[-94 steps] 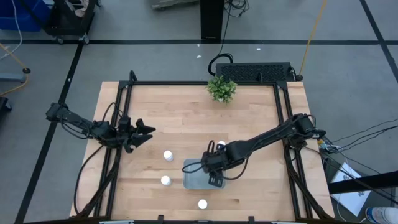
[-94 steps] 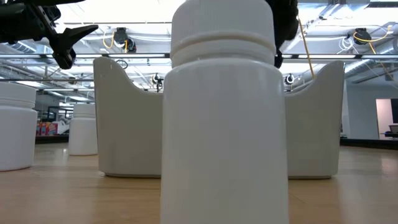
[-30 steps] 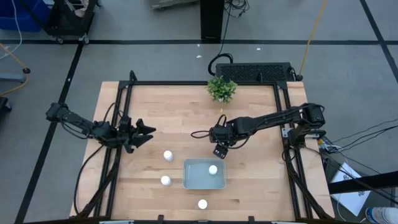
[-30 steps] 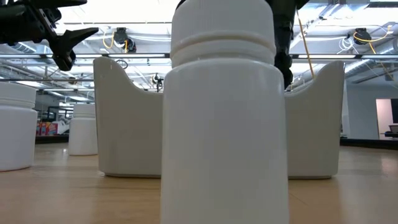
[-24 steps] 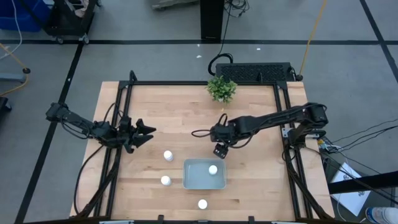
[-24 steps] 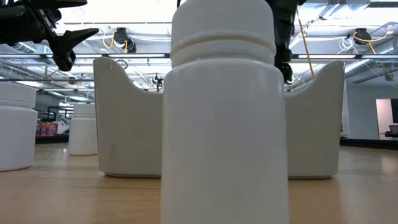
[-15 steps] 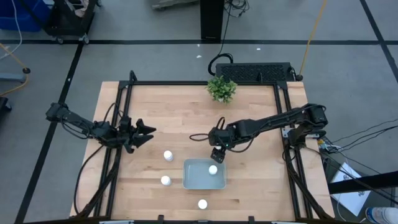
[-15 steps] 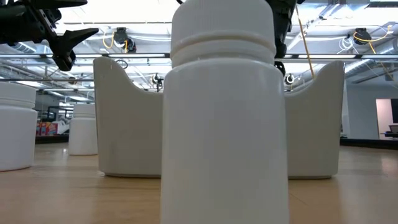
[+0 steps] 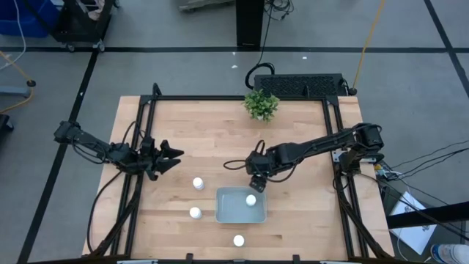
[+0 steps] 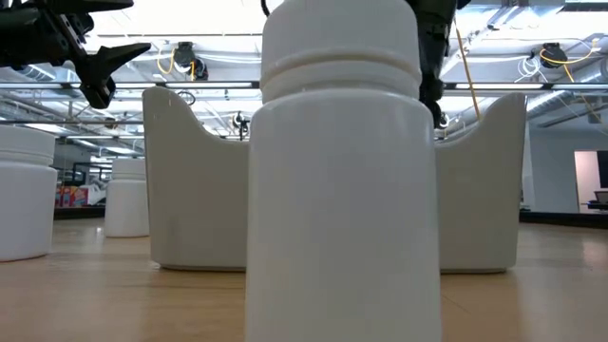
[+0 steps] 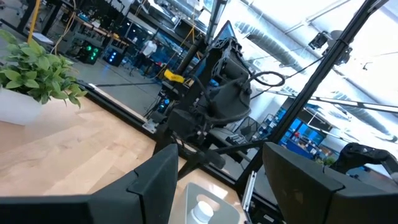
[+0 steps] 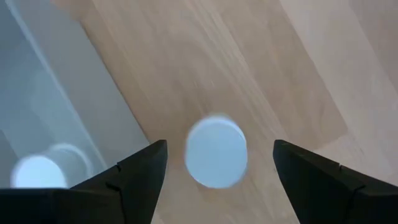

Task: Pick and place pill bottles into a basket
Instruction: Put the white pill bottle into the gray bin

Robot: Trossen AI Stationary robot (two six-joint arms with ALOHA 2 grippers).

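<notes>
A bottle (image 12: 216, 151) stood on the surface (image 9: 220, 139) just beside the basket (image 9: 229, 207), centred below the spread-open, empty right tool (image 12: 214, 163). A skewed descent could have tipped it or clipped the rim. The left tool (image 9: 167, 157) waited, released, well apart.

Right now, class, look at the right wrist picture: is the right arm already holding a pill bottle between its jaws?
No: the pill bottle stands on the wooden table below the open right gripper, untouched, beside the basket.
</notes>
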